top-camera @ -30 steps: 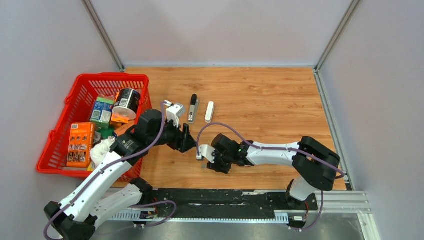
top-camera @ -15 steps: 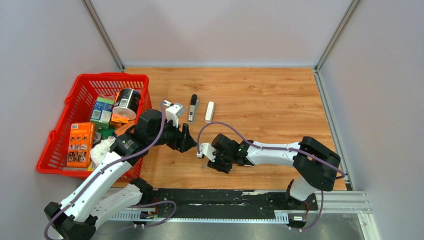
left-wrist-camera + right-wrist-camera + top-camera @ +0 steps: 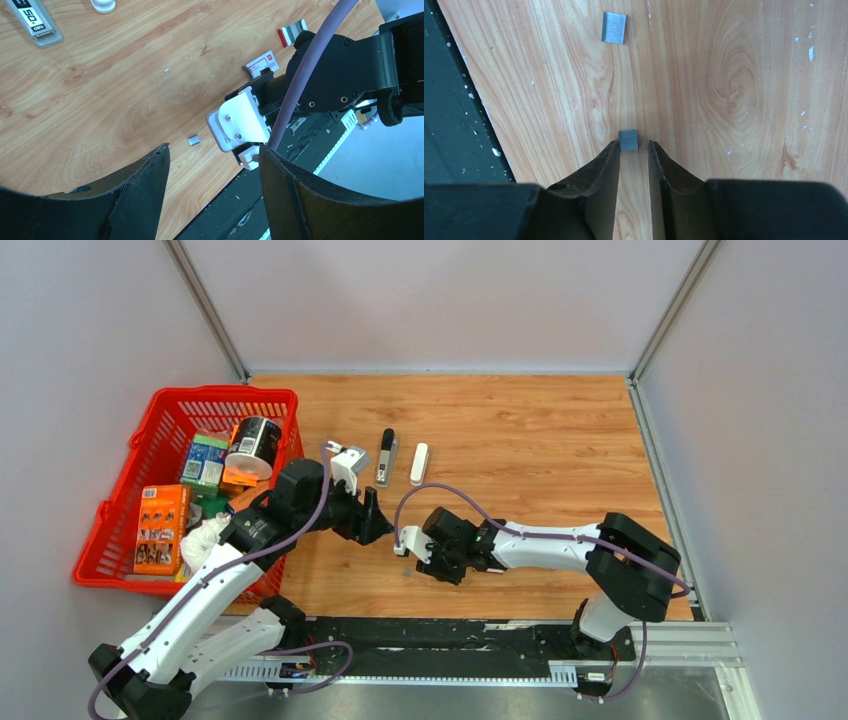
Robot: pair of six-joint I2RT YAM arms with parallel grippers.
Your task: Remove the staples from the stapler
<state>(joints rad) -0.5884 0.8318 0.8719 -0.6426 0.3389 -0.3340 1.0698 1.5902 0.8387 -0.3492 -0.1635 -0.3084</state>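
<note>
A wooden table [image 3: 540, 440] is seen from above, with two white and black robot arms reaching in from the bottom edge. The stapler [image 3: 419, 463] and a slim white object lie just above the centre of the frame, untouched by either arm. The white object points up and down. The grey stapler, tipped black at the upper end, lies just to the left, parallel and apart from it. In the left wrist view both sit at the upper left corner, the stapler bearing printed letters.

The left gripper [image 3: 377, 523] hovers left of centre, below the stapler. Its wrist view shows the dark fingers [image 3: 150, 175] wide apart with nothing between them.

The right gripper [image 3: 410, 555] faces it from the right, low over the table. In its wrist view [image 3: 633, 145] the fingers [image 3: 604, 165] stand a narrow gap apart. A small grey staple block [image 3: 628, 139] lies on the wood right at their tips, and I cannot tell whether they touch it. A second staple block [image 3: 614, 27] lies farther off, near the top of that frame.

A red basket [image 3: 225, 392] of boxes and tins fills the left side of the overhead frame. A small red-and-white box [image 3: 262, 62] shows beside the right arm in the left wrist view.
</note>
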